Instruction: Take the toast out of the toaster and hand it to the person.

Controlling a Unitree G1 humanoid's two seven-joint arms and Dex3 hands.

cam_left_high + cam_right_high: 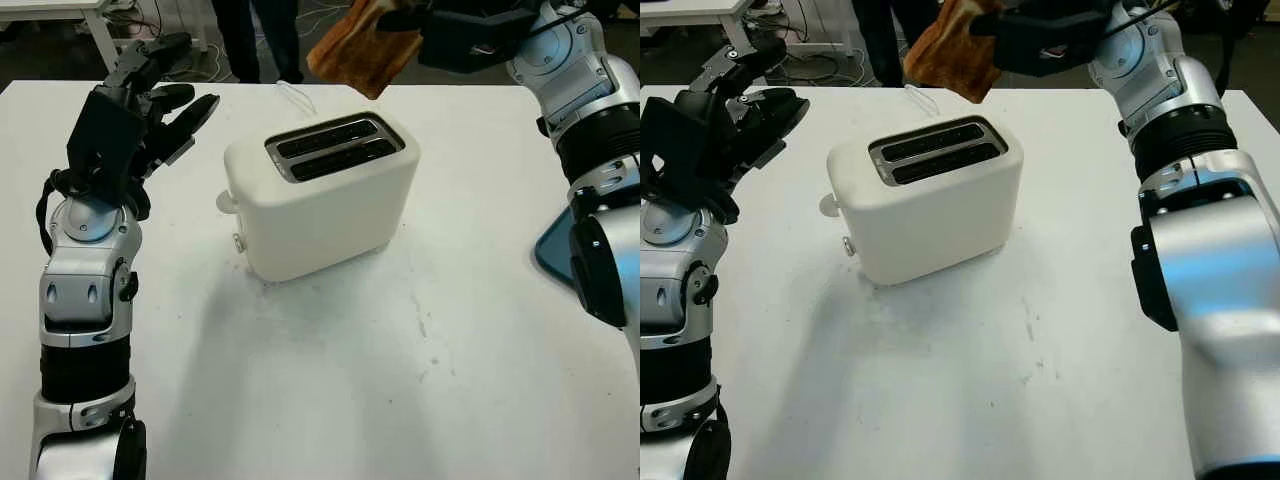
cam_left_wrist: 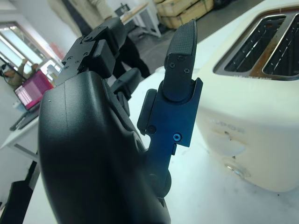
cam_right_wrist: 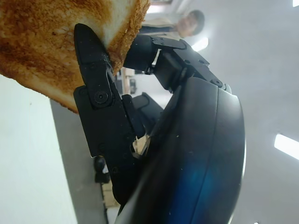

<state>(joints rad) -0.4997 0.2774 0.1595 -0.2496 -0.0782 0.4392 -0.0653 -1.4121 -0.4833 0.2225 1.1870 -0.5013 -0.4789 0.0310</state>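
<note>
The toast (image 1: 358,48), browned and tilted, hangs at the top centre of the frame, above the far edge of the table (image 1: 400,380) and behind the toaster (image 1: 320,195). The right hand (image 1: 455,35) grips it, black fingers (image 3: 96,88) pinching the slice from both faces; that arm reaches in from the upper right. The cream toaster stands at the middle of the frame on the white table, both slots dark and empty. A person's legs (image 1: 255,35) stand beyond the table at the top, just left of the toast. The left hand (image 1: 140,105) is raised at the upper left, open and holding nothing, well apart from the toaster.
</note>
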